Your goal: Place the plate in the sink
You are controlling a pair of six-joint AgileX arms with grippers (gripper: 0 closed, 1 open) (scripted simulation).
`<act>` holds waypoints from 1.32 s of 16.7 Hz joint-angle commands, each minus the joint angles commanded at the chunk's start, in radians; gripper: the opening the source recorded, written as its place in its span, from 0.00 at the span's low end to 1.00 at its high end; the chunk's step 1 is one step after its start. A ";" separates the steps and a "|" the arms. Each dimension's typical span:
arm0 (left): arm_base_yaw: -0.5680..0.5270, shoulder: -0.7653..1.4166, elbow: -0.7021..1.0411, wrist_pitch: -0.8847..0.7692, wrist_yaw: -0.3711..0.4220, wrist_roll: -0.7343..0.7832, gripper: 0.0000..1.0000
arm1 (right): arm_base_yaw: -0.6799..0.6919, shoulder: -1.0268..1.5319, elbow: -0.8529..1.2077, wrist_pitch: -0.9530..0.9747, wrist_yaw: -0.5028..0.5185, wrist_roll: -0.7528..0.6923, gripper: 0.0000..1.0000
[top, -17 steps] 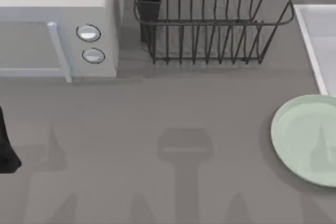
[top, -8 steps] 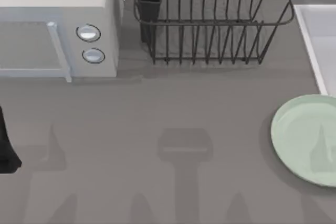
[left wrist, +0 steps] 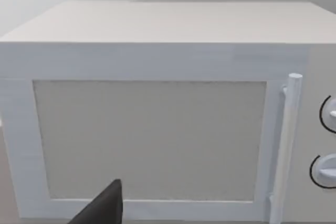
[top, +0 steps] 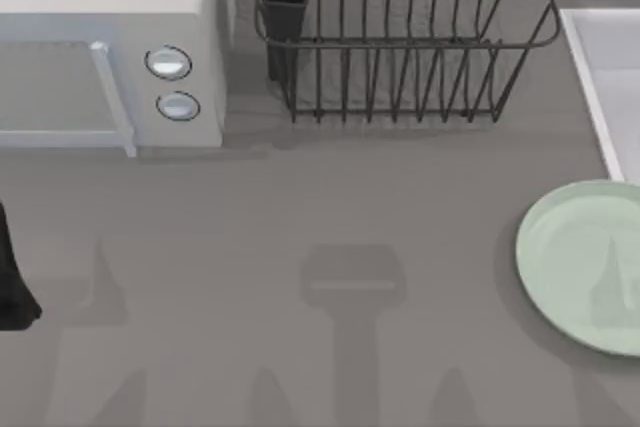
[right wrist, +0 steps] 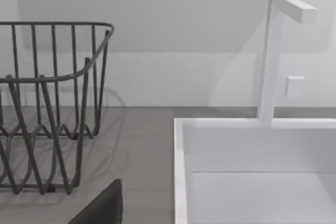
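The pale mint-green plate [top: 580,262] lies flat on the grey table at the right edge of the top view, partly cut off by the frame. Just behind it, the sink [top: 600,57] shows its pale rim at the far right. The right wrist view looks straight at the sink [right wrist: 181,177] with its flat white inside. A dark part of my right gripper [right wrist: 102,207] shows low in that view, apart from the sink. My left arm is parked at the table's left edge, where a black part [top: 10,282] shows. A dark part of my left gripper [left wrist: 102,207] faces the microwave.
A white microwave [top: 110,47] stands at the back left, its door [left wrist: 149,140] shut. A dark wire dish rack [top: 400,37] stands at the back middle, next to the sink. A white tap [right wrist: 270,56] rises behind the sink.
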 joint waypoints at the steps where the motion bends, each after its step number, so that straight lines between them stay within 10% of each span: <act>1: 0.000 0.000 0.000 0.000 0.000 0.000 1.00 | 0.000 0.000 0.000 0.000 0.000 0.000 1.00; 11: 0.000 0.000 0.000 0.000 0.000 0.000 1.00 | 0.041 0.159 0.144 -0.114 0.000 0.042 1.00; 22: 0.000 0.000 0.000 0.000 0.000 0.000 1.00 | 0.255 1.179 0.899 -0.709 0.000 0.264 1.00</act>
